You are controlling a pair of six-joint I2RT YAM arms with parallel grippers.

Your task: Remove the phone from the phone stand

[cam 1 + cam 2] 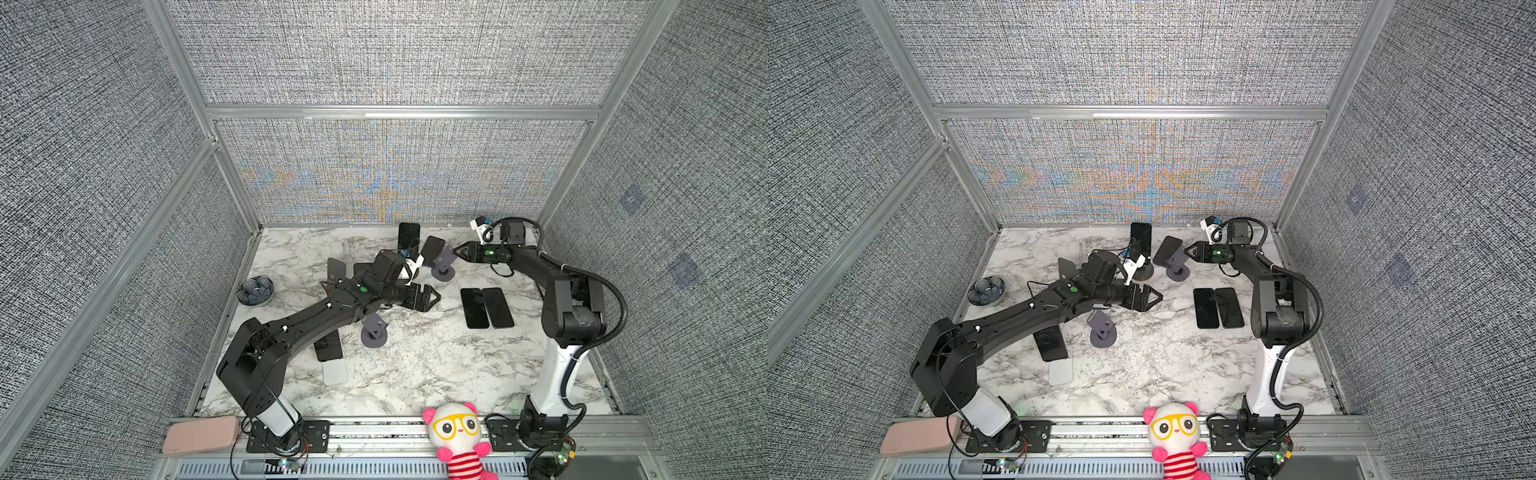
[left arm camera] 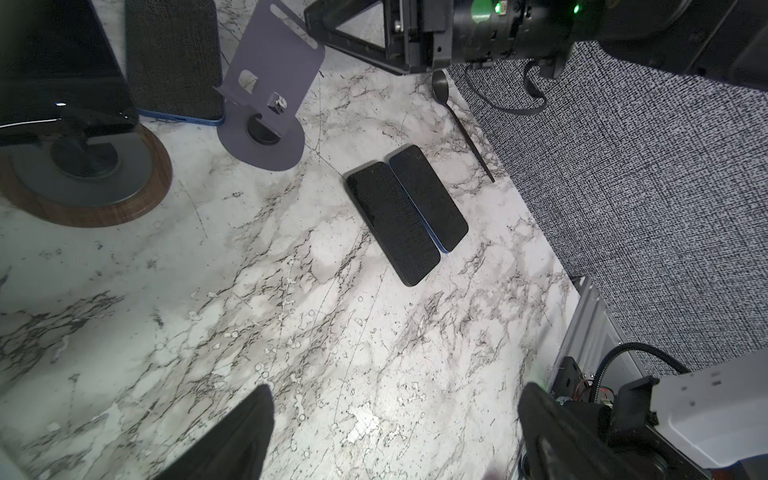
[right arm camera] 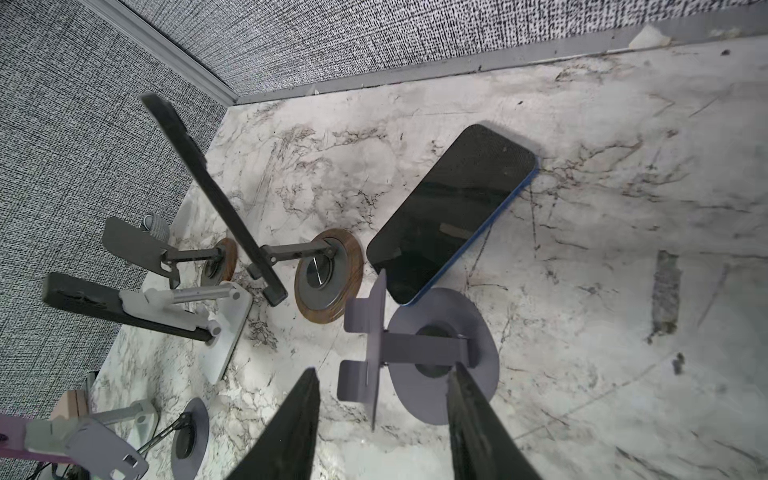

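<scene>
Phone (image 3: pixel 451 212) with a blue edge is lying flat and screen-up on the marble tabletop (image 1: pixel 415 374), off the purple phone stand (image 3: pixel 440 353), one short end reaching the rim of the stand's round base. The right end effector (image 1: pixel 461 251) is hovering close beside that stand, its fingers standing apart and gripping nothing. The left end effector (image 1: pixel 434 296) is hanging over the tabletop's middle, fingers spread wide, likewise holding nothing.

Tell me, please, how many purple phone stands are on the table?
2. One purple stand is at the back, beside a blue-edged phone; the other is mid-table, beside the left arm. That arm may hide more.
</scene>
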